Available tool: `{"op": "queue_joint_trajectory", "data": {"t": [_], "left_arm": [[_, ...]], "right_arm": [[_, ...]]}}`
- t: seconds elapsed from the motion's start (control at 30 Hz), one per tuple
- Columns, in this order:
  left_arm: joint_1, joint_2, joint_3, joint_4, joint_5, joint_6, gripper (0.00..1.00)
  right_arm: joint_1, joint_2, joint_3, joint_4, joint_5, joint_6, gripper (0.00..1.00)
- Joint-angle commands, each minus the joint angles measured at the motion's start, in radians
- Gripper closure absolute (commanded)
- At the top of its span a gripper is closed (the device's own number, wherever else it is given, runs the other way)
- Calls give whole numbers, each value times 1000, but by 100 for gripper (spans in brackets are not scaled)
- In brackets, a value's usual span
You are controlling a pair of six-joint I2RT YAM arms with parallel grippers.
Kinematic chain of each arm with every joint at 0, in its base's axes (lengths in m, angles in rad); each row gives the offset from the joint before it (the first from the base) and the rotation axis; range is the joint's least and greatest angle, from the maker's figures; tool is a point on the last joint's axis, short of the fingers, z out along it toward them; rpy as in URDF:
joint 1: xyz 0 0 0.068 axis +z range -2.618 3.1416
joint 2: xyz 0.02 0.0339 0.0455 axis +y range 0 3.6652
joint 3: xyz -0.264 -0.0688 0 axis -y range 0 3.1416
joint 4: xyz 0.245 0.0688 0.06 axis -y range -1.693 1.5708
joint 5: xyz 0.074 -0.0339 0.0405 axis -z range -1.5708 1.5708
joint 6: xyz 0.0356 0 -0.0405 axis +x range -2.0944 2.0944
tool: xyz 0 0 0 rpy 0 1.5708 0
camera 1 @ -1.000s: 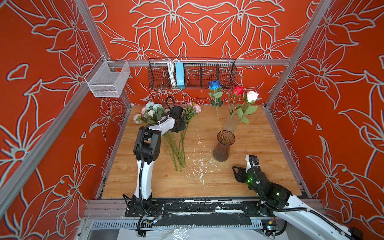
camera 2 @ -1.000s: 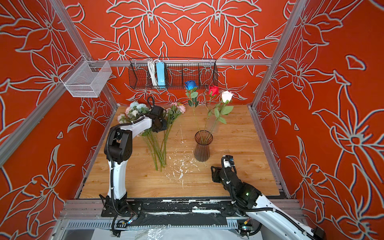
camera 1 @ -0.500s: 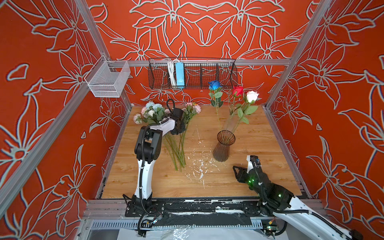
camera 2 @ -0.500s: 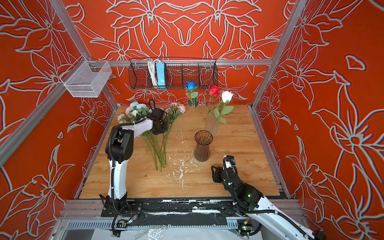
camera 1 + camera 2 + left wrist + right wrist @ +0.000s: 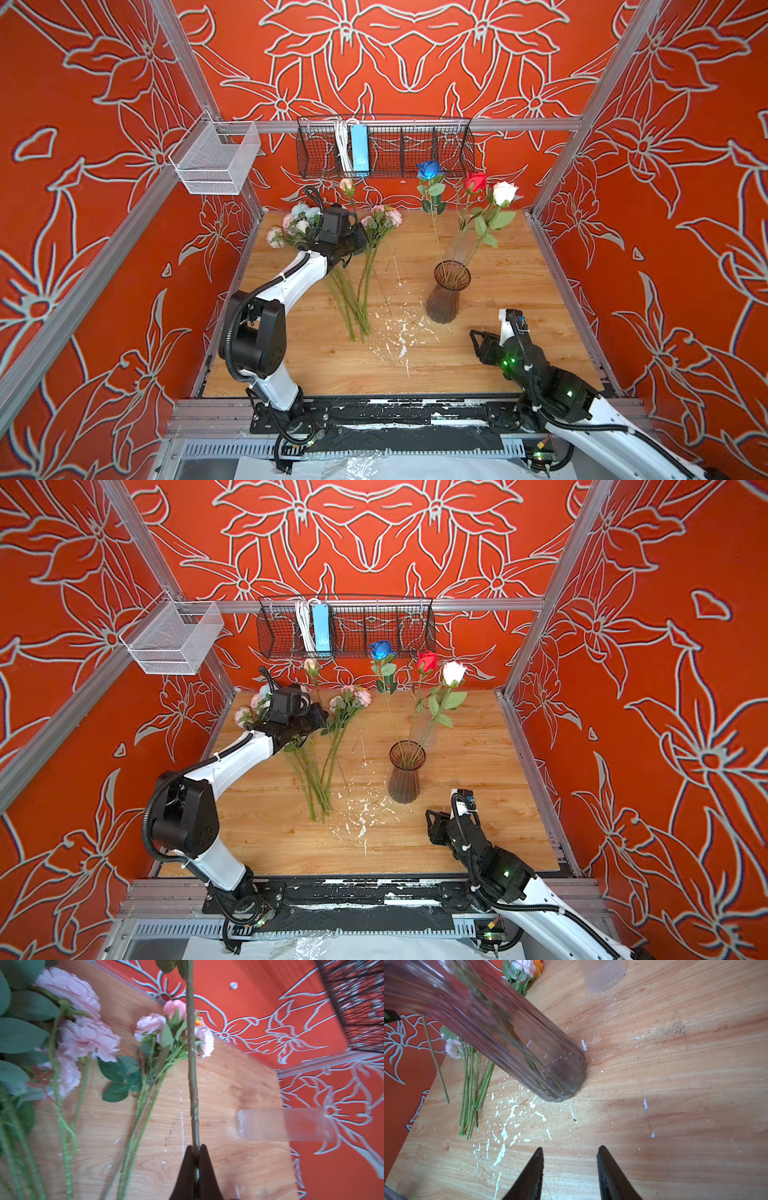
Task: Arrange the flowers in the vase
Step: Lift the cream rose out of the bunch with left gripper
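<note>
My left gripper is shut on the green stem of one of the flowers. In both top views that gripper hangs over the back left of the table, and the held flower's cream bud stands up above it. More pink and pale flowers lie flat, their stems pointing forward. The dark ribbed glass vase holds a blue rose, a red rose and a white rose. My right gripper is open and empty, in front of the vase.
A clear ribbed glass stands just behind the dark vase. On the back wall hangs a black wire basket, and on the left wall a white mesh basket. White paint flecks mark the wooden table.
My left gripper has shut on one stem and raised it, so the cream bud now stands above the bunch. My right gripper has opened slightly wider and barely shifted.
</note>
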Motion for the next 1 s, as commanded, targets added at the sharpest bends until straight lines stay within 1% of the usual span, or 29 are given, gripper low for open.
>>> {"op": "queue_joint_trajectory", "data": {"t": [0.0,0.07,0.13,0.27,0.37,0.47,0.57,0.67,0.73,0.8,0.87,0.97], "left_arm": [[-22,-100,-173,125,-1,-107,100],[-54,-174,-266,194,-55,-113,100],[-89,-243,-317,204,-89,-90,100],[-144,-371,-359,209,-106,-14,100],[-179,-474,-361,185,-118,50,100],[-244,-552,-345,135,-177,124,100],[-313,-579,-273,38,-202,234,100],[-361,-569,-183,-42,-217,333,100],[-381,-553,-136,-48,-183,388,100],[-402,-533,-98,-53,-162,416,100],[-415,-517,-68,-70,-152,417,100],[-417,-519,-124,-13,-126,393,100]], "right_arm": [[-6,-31,58,-72,32,-12,56],[-7,-44,67,-97,38,-14,56],[-7,-59,73,-111,42,-16,56],[-7,-67,95,-124,45,-29,56],[-6,-60,119,-126,47,-42,56],[-7,-49,143,-125,54,-53,56],[-7,-57,174,-131,92,-47,57],[-6,-67,220,-112,97,-80,57],[-7,-57,265,-91,80,-119,57],[-6,-31,309,-63,53,-156,57],[-6,7,352,-34,28,-182,55],[-7,97,426,-3,-31,-212,54]]}}
